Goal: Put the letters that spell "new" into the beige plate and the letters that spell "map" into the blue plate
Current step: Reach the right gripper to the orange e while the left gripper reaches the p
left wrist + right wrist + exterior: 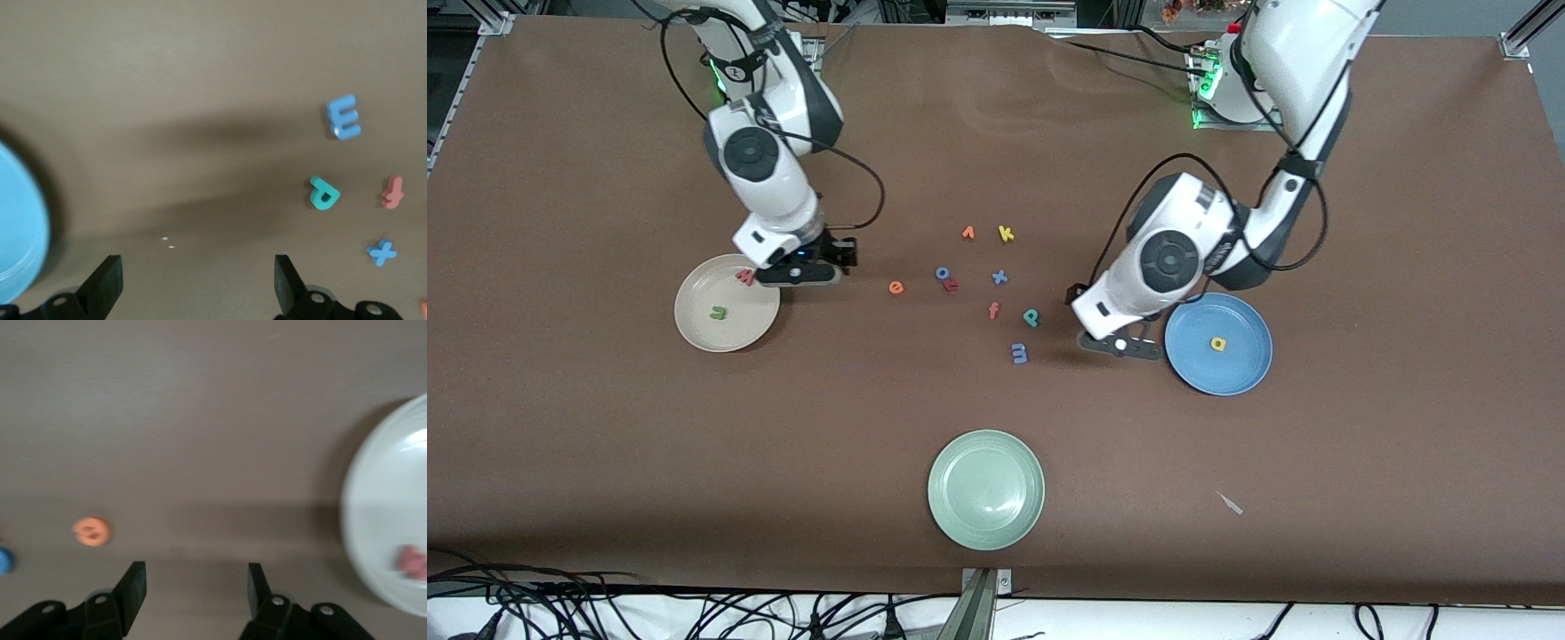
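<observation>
Brown cloth-covered surface (605,444), with three plates and a scatter of foam letters around the middle. In the beige plate (698,324), toward the right arm's end: olive-green n (717,313) and pinkish-red w (744,277), the w close to the rim. In the blue plate (1232,373), toward the left arm's end: yellow a (1217,343) alone. Out on the surface, not yet sorted: orange e (895,287), teal p (1032,316), blue m (1019,353). Right jaws well above bare surface just beside the beige plate, on the side toward the e, parted about halfway, nothing between them. Left jaws well above bare surface between the blue plate and the m, spread wide, likewise empty. Probably next: e for the right arm, p or m for the left. Main risk on the left side: crowding. Orange-red f (993,310) just beside the p, blue x (1000,277) near. With wide jaws set down slightly off: f pinched along with the p, knocked away, or carried to the blue plate by mistake. On the right side: blue o (943,273) and a small red letter (951,284) touching it, near the e. Thin, light foam too, by the look of it: apt to slide flat under closing jaws or cling to a finger at release. Pale green plate (985,488), nearest the front camera: a wrong destination. With both arms in the same cluster at once: chance of a clash.
</observation>
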